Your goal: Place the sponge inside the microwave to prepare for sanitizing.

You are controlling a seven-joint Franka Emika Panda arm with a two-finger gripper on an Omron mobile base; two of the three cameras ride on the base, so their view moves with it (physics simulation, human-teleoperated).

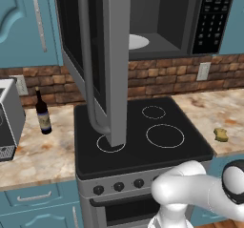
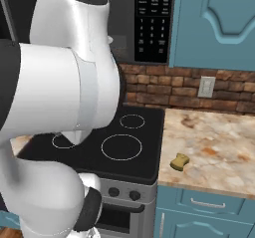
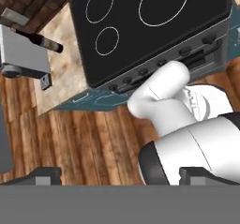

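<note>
The sponge [image 1: 220, 135], a small yellowish-tan lump, lies on the marble counter to the right of the stove, near the front edge; it is also in the right base view [image 2: 180, 161]. Above the stove hangs the microwave [image 1: 162, 12] with its door [image 1: 102, 65] swung wide open toward me. The long grey bar handle [image 1: 88, 69] reaches down over the cooktop. A white round plate [image 1: 137, 42] lies inside, beside the black keypad [image 1: 212, 17]. My gripper [image 3: 123, 178] is open and empty, held high and looking down on the stove front and the floor, far from the sponge.
The black cooktop [image 1: 143, 131] has several burner rings. On the left counter stand a dark wine bottle [image 1: 43, 113] and a small grey boxy appliance [image 1: 7, 119]. My own white arm [image 2: 64, 82] blocks much of the right base view. Blue cabinets flank the microwave.
</note>
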